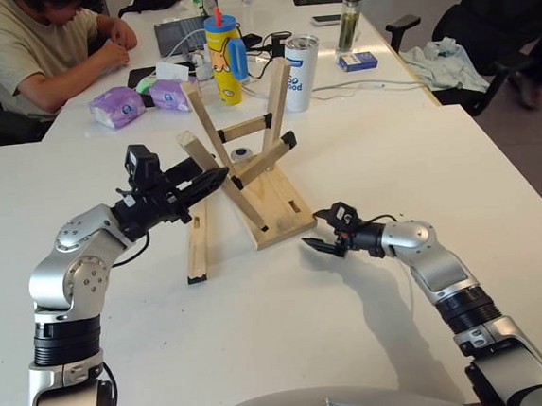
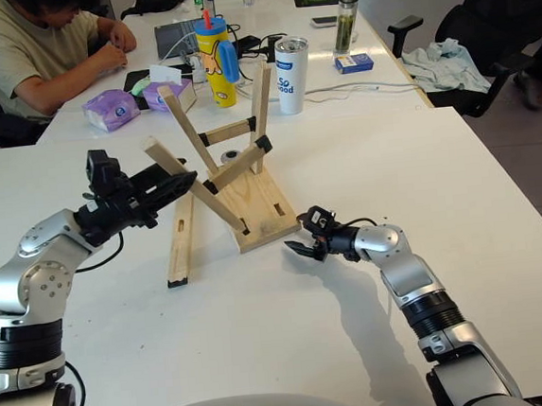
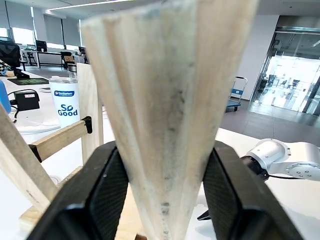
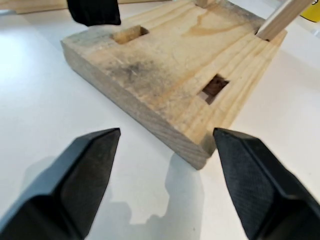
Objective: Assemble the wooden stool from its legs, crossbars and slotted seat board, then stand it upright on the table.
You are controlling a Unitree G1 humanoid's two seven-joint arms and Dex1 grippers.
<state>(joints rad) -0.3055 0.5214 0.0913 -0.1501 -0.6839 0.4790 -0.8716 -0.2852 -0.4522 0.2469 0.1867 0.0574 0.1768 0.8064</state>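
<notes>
Seat board (image 1: 282,223): pale pine, rectangular slots, lying underside up on surface (image 1: 264,337). Three legs (image 1: 209,123) stick up over it, slanted, far two tied by one black-ended crossbar, another jutting from the third; nearest leg (image 1: 248,210) clamped in left pincer (image 1: 217,179). Fourth leg (image 1: 197,247) loose, flat on surface just left of board.

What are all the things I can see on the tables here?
seat board: one, pale wood, on the near table
legs: four, pale wood, three slanting up over the board, one flat beside it
crossbars: two, wood with black ends, one between the two far legs, one jutting from the held leg
tumbler: one, white, far table
bottle: one, yellow and blue, beside the tumbler
tissue packs: two, purple, far table
left claw: one, black, shut on a leg
right claw: one, black, open, near the board's corner
</notes>
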